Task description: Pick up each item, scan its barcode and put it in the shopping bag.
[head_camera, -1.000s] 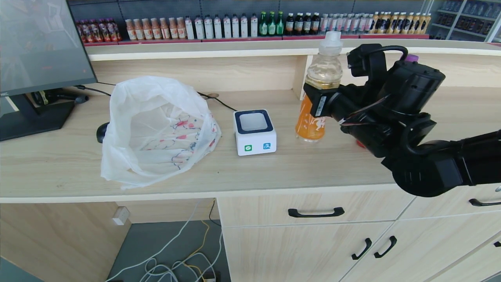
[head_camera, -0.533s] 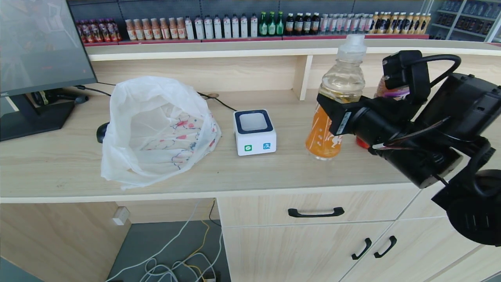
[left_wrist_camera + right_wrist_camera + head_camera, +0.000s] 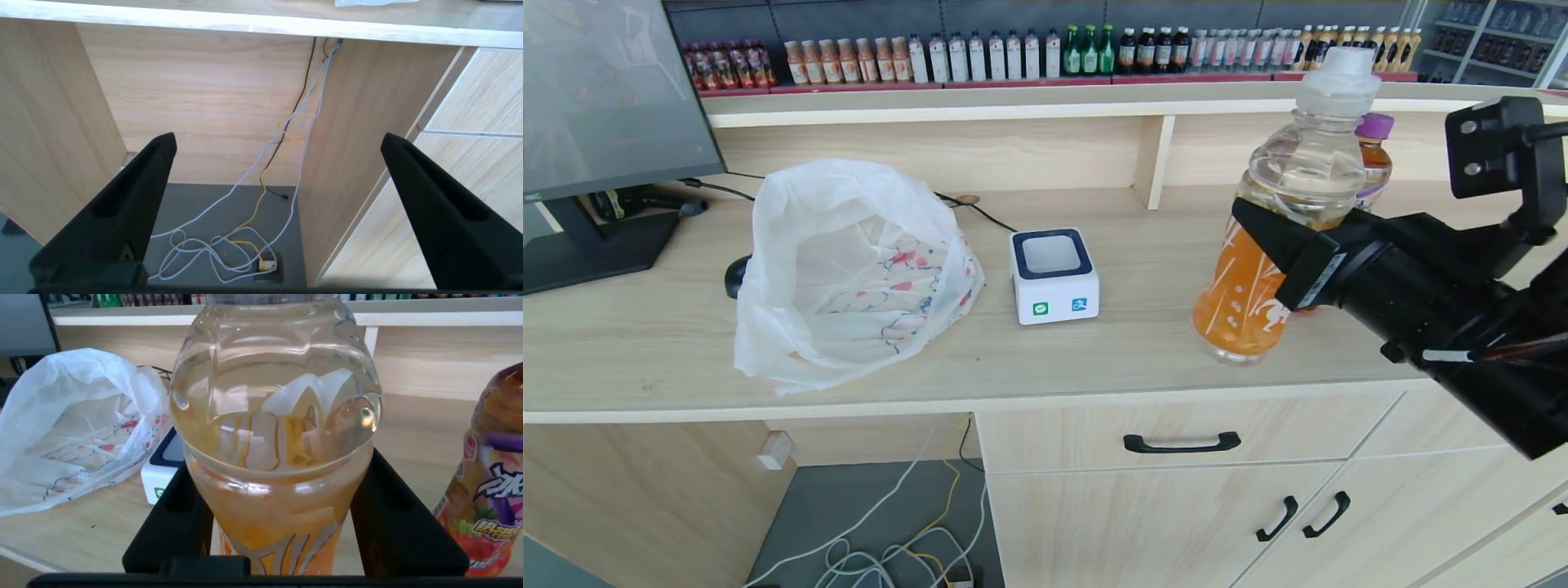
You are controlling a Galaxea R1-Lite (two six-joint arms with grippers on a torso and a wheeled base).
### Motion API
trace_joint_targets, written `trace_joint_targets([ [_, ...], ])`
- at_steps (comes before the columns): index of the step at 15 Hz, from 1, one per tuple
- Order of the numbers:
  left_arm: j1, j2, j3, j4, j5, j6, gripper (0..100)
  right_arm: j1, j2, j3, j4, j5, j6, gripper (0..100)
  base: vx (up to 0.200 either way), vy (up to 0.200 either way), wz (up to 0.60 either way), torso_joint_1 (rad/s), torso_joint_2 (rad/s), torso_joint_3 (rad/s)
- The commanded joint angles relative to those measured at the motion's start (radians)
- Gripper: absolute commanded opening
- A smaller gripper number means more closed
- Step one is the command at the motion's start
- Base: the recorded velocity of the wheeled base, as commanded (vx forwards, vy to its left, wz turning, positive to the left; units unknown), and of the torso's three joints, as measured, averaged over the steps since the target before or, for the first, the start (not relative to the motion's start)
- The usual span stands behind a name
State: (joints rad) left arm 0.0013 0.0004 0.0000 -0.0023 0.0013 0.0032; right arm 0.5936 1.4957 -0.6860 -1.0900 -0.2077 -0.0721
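Above the wooden counter point(image 3: 1094, 351), right of the scanner point(image 3: 1054, 273), the right gripper point(image 3: 1278, 233) is closed around the tilted orange bottle point(image 3: 1258, 286) near its shoulder, so the heavy lower part may slip or swing during the scan.

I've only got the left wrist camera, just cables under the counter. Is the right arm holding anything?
Observer: Yes. The right gripper is shut on an orange drink bottle, held nearly upright.
Operator: Where's the scanner?
Observer: The scanner sits on the counter, between that bottle and the shopping bag.
Operator: Is the bag ready?
Observer: Its mouth is open, facing the counter's front edge.
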Motion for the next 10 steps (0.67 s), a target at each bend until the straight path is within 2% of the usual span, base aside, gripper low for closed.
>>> trace_joint_targets([
  [1, 0.000, 0.000, 0.000, -0.001, 0.000, 0.000, 100, 0.002, -0.052, 0.042, -0.013, 0.001, -0.002, 0, 0.000, 0.000, 0.00, 0.000, 0.00, 0.000],
  [4, 0.000, 0.000, 0.000, -0.001, 0.000, 0.000, 100, 0.002, -0.104, 0.120, -0.030, -0.001, -0.021, 0, 0.000, 0.000, 0.00, 0.000, 0.00, 0.000],
  [7, 0.000, 0.000, 0.000, -0.001, 0.000, 0.000, 100, 0.003, -0.146, 0.187, -0.068, 0.001, -0.100, 0, 0.000, 0.000, 0.00, 0.000, 0.00, 0.000],
  [10, 0.000, 0.000, 0.000, -0.001, 0.000, 0.000, 100, 0.083, -0.157, 0.279, -0.145, -0.001, -0.213, 0, 0.000, 0.000, 0.00, 0.000, 0.00, 0.000],
])
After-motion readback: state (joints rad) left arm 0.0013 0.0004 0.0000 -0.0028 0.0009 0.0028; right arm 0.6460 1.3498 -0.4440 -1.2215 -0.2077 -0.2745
